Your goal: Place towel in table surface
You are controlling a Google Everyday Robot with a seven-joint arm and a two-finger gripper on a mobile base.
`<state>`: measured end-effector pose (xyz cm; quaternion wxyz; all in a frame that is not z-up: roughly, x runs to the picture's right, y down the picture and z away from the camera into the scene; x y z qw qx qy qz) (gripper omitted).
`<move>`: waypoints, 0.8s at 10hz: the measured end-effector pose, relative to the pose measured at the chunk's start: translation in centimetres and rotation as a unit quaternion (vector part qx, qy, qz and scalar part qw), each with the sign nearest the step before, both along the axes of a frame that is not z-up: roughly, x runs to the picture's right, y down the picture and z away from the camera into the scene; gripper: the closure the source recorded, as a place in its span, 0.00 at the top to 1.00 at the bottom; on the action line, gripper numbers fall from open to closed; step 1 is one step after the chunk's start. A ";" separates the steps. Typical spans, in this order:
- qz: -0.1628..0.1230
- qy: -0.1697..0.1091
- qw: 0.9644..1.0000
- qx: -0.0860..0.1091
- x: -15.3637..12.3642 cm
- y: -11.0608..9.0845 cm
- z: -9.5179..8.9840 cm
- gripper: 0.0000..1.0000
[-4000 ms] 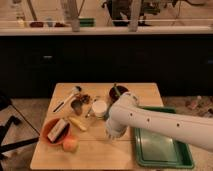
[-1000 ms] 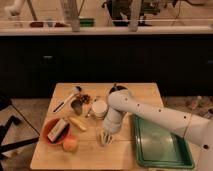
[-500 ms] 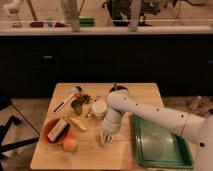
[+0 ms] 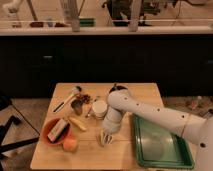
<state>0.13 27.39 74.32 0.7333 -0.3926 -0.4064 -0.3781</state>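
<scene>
The arm has swung left from the green tray (image 4: 162, 147); the claw (image 4: 106, 137), grip unreadable, hovers low over the worktop (image 4: 50, 157), seemingly lowering the towel; release follows.

I can't read any text, labels or numbers anywhere; gripper (image 4: 106, 137) sits low over the desk (image 4: 85, 155) near centre.
</scene>
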 end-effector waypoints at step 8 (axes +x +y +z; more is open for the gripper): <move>0.003 -0.012 1.000 -0.008 0.1 0.1 -0.2 0.80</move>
